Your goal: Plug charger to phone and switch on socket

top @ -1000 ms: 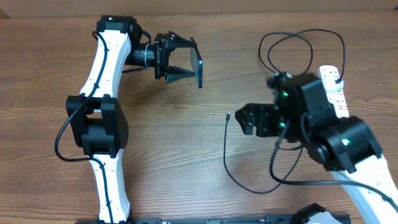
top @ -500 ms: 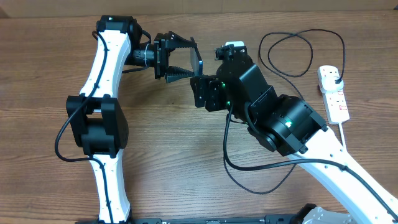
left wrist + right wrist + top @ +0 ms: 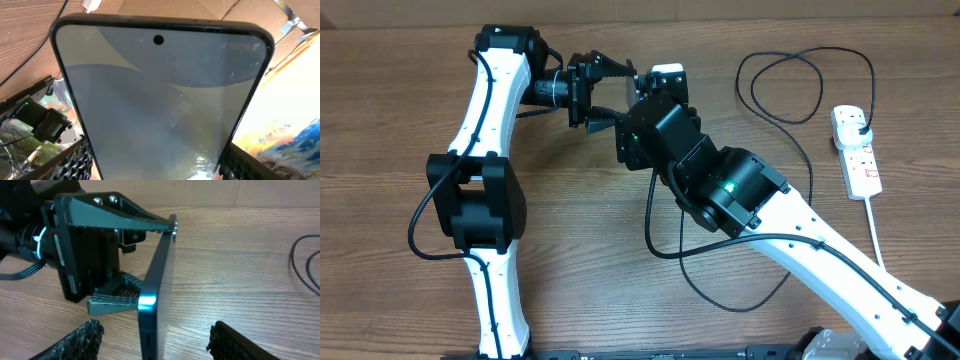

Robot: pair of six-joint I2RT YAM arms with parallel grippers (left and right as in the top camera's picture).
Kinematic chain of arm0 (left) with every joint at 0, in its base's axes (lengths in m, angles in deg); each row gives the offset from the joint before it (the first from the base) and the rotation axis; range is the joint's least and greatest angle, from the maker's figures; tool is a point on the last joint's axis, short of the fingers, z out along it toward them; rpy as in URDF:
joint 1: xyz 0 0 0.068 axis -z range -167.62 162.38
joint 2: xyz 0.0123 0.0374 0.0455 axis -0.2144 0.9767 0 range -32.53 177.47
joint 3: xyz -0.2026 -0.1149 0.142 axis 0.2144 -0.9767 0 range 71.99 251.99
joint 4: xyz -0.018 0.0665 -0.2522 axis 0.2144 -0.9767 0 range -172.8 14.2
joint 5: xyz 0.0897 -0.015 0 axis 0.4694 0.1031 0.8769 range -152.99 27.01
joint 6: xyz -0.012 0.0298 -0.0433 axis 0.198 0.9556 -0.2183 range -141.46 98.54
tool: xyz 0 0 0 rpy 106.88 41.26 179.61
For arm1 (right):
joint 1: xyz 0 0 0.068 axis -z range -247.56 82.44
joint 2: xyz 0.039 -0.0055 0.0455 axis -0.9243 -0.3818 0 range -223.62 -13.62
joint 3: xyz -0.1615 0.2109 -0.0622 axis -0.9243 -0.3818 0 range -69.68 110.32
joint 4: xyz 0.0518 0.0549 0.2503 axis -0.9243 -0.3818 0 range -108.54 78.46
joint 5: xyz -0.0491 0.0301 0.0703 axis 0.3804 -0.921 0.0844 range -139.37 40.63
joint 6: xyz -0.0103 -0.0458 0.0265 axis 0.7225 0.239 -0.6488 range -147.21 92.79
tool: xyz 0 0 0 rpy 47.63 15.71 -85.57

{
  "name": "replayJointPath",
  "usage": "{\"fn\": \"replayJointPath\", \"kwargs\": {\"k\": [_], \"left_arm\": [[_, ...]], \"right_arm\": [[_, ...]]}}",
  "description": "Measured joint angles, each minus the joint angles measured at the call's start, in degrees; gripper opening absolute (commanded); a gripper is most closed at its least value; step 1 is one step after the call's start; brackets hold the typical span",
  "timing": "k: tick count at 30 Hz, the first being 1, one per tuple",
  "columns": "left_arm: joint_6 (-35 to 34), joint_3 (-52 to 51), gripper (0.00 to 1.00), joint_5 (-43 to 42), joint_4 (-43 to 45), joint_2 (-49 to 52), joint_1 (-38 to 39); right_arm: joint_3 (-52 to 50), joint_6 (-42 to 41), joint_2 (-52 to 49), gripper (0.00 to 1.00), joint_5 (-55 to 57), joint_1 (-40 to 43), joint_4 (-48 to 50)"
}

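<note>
Overhead first: the left fingers [image 3: 605, 67] are clamped on the phone [image 3: 160, 100], holding it up off the table [image 3: 580, 220]. From up here the right arm [image 3: 730, 185] hides most of it. The charger cable [image 3: 738, 307] lies loose on the table, well clear of both sets of fingers as far as I can see, with its tip end tucked out of sight under that arm. The power strip [image 3: 857, 155] sits way out past the right arm, far from any fingers. The white plug [image 3: 861, 125] looks seated in it, but I can't read the switch.

Left wrist: the phone fills the view, pinched by its sides between the left fingers, screen facing the camera and punch-hole at the far end.

Right wrist: the phone is edge-on, standing right in the gap of the right fingers [image 3: 80, 340]. They're spread wide and gripping nothing, and there's no connector in there.

Progress, as I read it: the phone is held up ready and that's all. Picking up the cable tip, plugging it in and flipping the switch are all still to do.

Versus earlier: a second ago the right arm was over by the cable tip, and half a second ago it was partway across. Now it's right at the phone. The left arm and phone haven't budged.
</note>
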Motion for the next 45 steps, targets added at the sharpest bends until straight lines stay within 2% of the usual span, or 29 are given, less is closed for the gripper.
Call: {"fn": "replayJointPath", "kwargs": {"k": [5,9,16,25,28,30,38,40,45], "left_arm": [[-0.02,0.02,0.68,0.02,0.00,0.00,0.00],[-0.02,0.02,0.68,0.00,0.00,0.00,0.00],[-0.02,0.02,0.68,0.02,0.00,0.00,0.00],[0.00,0.02,0.68,0.02,0.00,0.00,0.00],[-0.02,0.02,0.68,0.02,0.00,0.00,0.00],[-0.02,0.00,0.68,0.00,0.00,0.00,0.00],[-0.02,0.02,0.67,0.02,0.00,0.00,0.00],[0.00,0.02,0.67,0.00,0.00,0.00,0.00],[-0.02,0.02,0.67,0.00,0.00,0.00,0.00]], "right_arm": [[0.00,1.64,-0.50,0.61,1.49,0.00,0.74],[0.00,1.88,-0.90,0.60,1.53,0.00,2.29],[0.00,2.01,-0.90,0.53,2.27,0.00,2.36],[0.00,2.08,-1.05,0.52,3.21,0.00,2.36],[0.00,2.05,-1.53,0.50,3.19,0.00,2.67],[0.00,2.12,-1.73,0.44,3.23,0.00,2.64],[0.00,1.88,-1.73,0.38,3.19,0.00,2.78],[0.00,1.86,-1.73,0.34,3.06,0.00,2.75],[0.00,1.84,-1.73,0.33,2.78,0.00,2.73]]}}
